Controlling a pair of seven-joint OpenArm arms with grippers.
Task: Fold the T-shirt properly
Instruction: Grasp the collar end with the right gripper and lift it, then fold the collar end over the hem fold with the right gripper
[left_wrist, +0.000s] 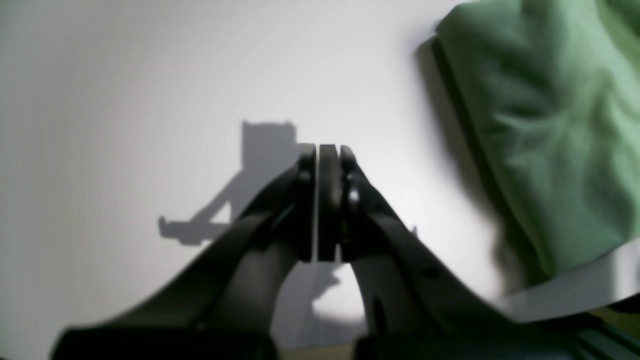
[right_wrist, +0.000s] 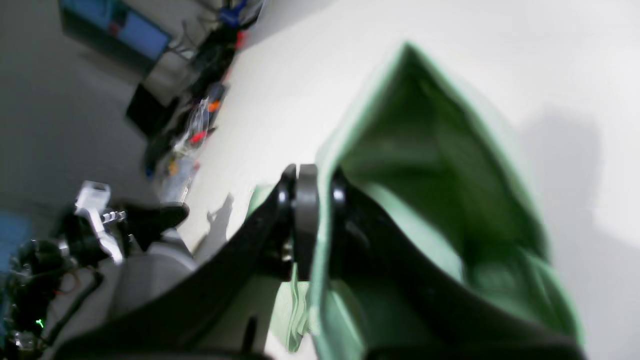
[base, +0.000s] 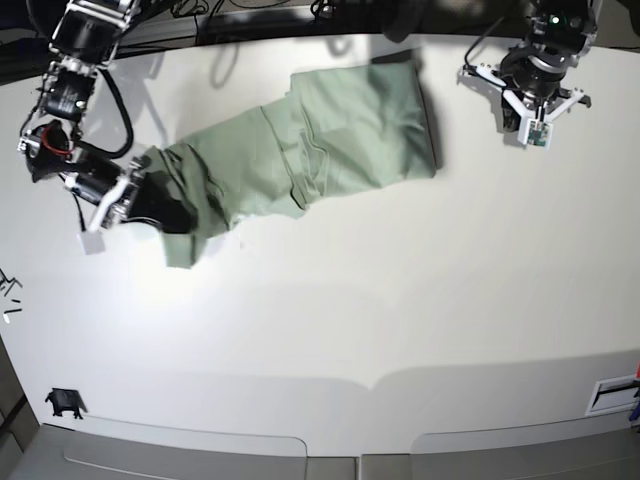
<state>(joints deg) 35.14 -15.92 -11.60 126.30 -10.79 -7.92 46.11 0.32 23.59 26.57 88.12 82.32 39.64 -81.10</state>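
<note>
I see T-shirt (base: 320, 150) on white matte desk (base: 400, 320), soft sage cotton, creased, bunched into long band. Long axis diagonal in base view, far centre down to near left. Right pincer (right_wrist: 312, 200) pinching cloth edge at lower-left end. Left pincer (left_wrist: 327, 155) pressed together, empty, beside shirt. Label not visible; wrist views blurred.
</note>
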